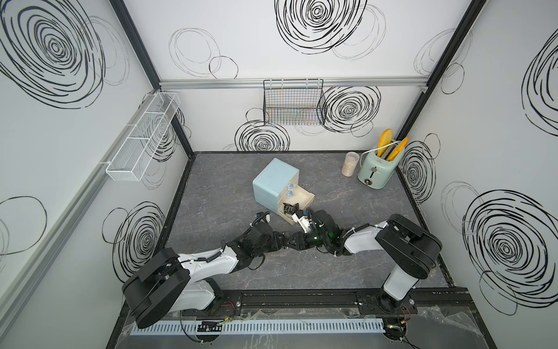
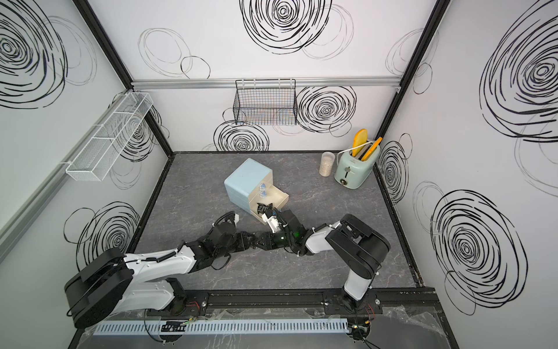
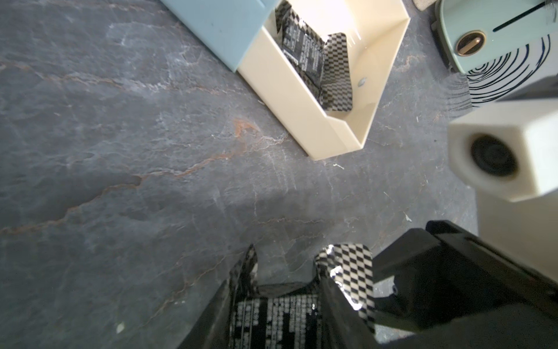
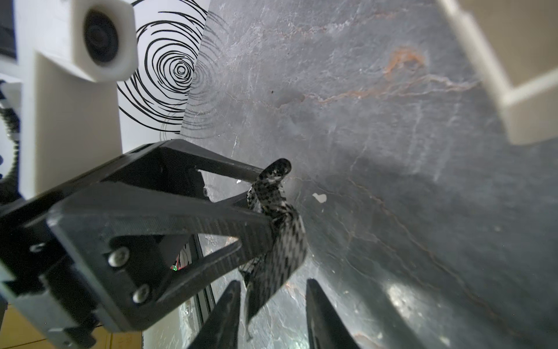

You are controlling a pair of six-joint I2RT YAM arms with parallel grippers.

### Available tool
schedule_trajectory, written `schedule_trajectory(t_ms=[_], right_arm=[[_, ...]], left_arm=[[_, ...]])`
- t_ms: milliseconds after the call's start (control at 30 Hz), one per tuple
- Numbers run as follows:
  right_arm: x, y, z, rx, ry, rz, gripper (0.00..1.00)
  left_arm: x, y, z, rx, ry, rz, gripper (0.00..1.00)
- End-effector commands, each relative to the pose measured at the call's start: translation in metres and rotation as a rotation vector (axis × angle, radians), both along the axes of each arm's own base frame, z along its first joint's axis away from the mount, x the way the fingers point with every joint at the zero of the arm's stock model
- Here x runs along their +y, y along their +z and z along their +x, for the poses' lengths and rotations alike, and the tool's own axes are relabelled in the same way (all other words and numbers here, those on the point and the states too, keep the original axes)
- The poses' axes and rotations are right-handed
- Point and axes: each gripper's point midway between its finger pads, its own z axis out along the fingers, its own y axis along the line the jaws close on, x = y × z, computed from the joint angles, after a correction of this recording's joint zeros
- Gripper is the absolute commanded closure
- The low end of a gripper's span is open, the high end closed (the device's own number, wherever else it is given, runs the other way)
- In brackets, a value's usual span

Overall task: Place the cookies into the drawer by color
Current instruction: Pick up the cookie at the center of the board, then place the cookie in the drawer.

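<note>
The pale-blue cabinet [image 1: 273, 179] stands mid-table with one cream drawer [image 1: 308, 201] pulled out. Black cookies [image 3: 314, 60] lie inside the drawer [image 3: 287, 105], also seen in a top view [image 1: 290, 208]. In front of it both grippers meet tip to tip. My left gripper [image 1: 282, 241] [image 3: 276, 284] is shut on another black cookie packet [image 3: 277, 320], held above the table. My right gripper [image 1: 292, 244] [image 4: 273, 282] is open, and its fingers straddle the free checkered end of that packet [image 4: 280, 241]. One finger is close to the foil; a gap shows at the other.
A mint toaster [image 1: 377, 169] with yellow slices and a clear cup [image 1: 350, 163] stand at the back right. A black wire basket [image 1: 294, 102] hangs on the back wall and a white mesh shelf [image 1: 142, 136] on the left wall.
</note>
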Motion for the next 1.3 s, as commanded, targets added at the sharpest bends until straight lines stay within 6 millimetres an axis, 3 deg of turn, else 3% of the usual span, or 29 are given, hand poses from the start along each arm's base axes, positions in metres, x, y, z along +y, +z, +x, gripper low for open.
schedule_trajectory(t_ms=[0,100,233,367,500,633,933,1267], right_arm=[[0.009,0.010,0.004,-0.011,0.005,0.039,0.66],[0.010,0.010,0.003,-0.009,0.008,0.044,0.72],[0.010,0.014,0.003,-0.017,0.008,0.055,0.87],[0.008,0.018,0.002,-0.033,0.008,0.053,1.00],[0.002,0.020,0.001,-0.055,0.015,0.025,1.00],[-0.004,0.031,-0.003,-0.082,0.027,0.023,1.00],[-0.034,0.058,0.000,-0.184,0.012,-0.015,1.00],[-0.084,0.077,0.030,-0.234,-0.068,-0.025,1.00]], left_arm=[[-0.006,0.008,0.004,-0.022,0.008,-0.046,0.59],[-0.007,0.007,0.004,-0.018,0.006,-0.048,0.59],[-0.007,0.008,0.003,-0.018,0.006,-0.051,0.58],[-0.003,0.014,0.004,-0.045,0.015,-0.039,0.40],[0.010,0.032,0.009,-0.109,0.023,0.038,0.21],[0.022,0.057,0.012,-0.188,0.013,0.085,0.12],[0.048,0.117,0.022,-0.304,-0.090,0.210,0.10],[0.066,0.169,0.039,-0.390,-0.230,0.165,0.09]])
